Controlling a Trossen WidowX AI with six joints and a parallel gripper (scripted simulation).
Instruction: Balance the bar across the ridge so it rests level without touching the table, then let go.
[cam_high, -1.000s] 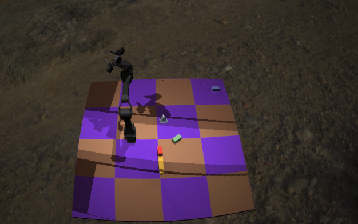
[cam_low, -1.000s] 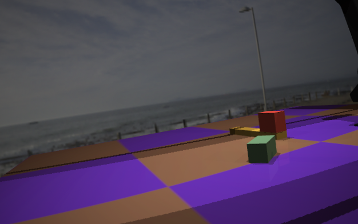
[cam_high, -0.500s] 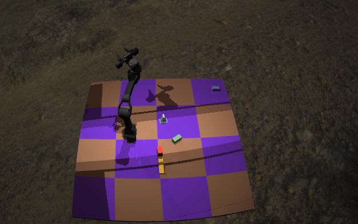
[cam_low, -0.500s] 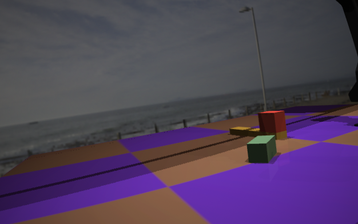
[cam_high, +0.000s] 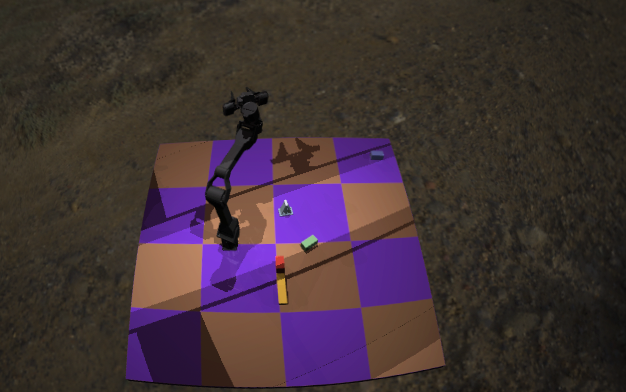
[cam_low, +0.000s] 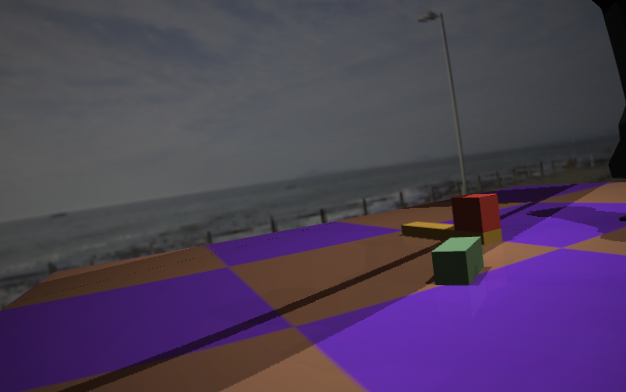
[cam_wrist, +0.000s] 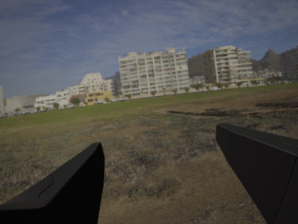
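Observation:
The yellow bar (cam_high: 282, 290) (cam_low: 425, 230) lies flat on the checkered table (cam_high: 320, 350) (cam_low: 125, 300). A red block (cam_high: 280, 262) (cam_low: 467, 214) sits on one end of the bar. The small grey-white ridge (cam_high: 285, 209) stands on a purple square, apart from the bar, towards the table's far side; it is outside the exterior view. My gripper (cam_high: 243, 94) (cam_wrist: 161, 141) is open, with nothing between its fingers. It is raised beyond the table's far edge, well away from the bar and ridge, and the wrist view looks outward over grass and buildings.
A green block (cam_high: 309, 243) (cam_low: 456, 262) lies between the bar and the ridge, a little to the right in the top view. A blue block (cam_high: 377, 155) lies near the far right corner. The arm's base stands left of the ridge.

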